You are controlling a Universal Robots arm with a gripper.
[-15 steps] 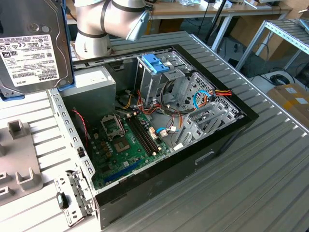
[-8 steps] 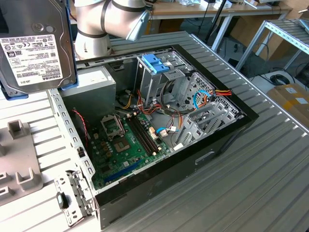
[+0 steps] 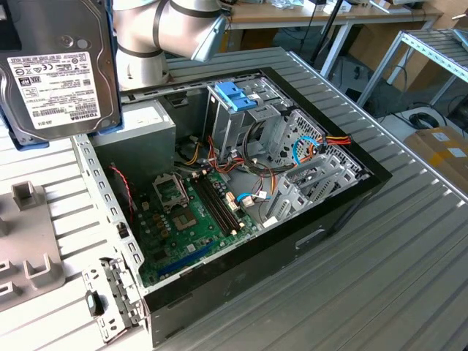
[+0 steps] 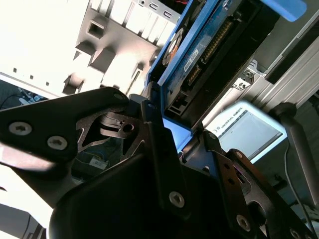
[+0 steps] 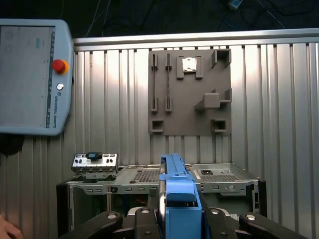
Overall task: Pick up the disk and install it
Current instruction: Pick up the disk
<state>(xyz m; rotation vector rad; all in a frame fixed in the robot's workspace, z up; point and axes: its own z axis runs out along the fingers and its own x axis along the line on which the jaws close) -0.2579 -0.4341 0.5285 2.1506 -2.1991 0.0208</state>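
In the exterior view the disk (image 3: 51, 66) hangs label-side out at 10 o'clock from the open computer case (image 3: 241, 190), raised off the table (image 3: 409, 278), its upper edge cut off by the picture's border. In both wrist views the gripper (image 5: 180, 219) (image 4: 179, 127) is clamped on the disk's light-blue frame. The second wrist view shows the drive's circuit-board underside and connector. The first wrist view looks down past the frame's edge onto 1 grey fixture plate (image 5: 189, 92) and a teach pendant (image 5: 30, 74); the fingertips are hard to make out
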